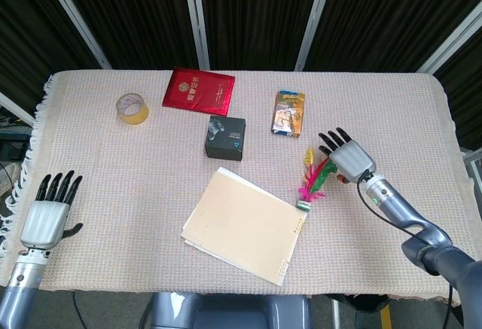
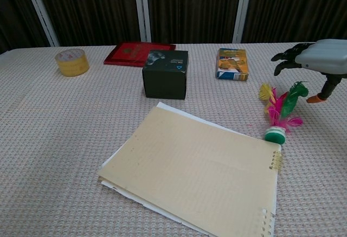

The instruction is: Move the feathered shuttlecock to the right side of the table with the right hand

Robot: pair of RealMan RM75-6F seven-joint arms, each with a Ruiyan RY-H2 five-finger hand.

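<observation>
The feathered shuttlecock (image 1: 312,181) (image 2: 280,110) lies on the cloth-covered table just right of the notepad, its green base toward the front and its pink, green and yellow feathers pointing back. My right hand (image 1: 343,156) (image 2: 321,57) hovers just right of and above the feather tips, fingers spread and holding nothing. In the chest view the green feather reaches close to its thumb, and I cannot tell whether they touch. My left hand (image 1: 51,210) hovers open at the table's front left edge, far from the shuttlecock.
A tan notepad (image 1: 245,223) (image 2: 195,166) lies front centre. Behind it stand a black box (image 1: 225,137) (image 2: 165,73), an orange-blue carton (image 1: 288,112) (image 2: 232,63), a red booklet (image 1: 199,90) (image 2: 138,53) and a tape roll (image 1: 132,108) (image 2: 72,62). Bare cloth (image 1: 407,126) spans the right side.
</observation>
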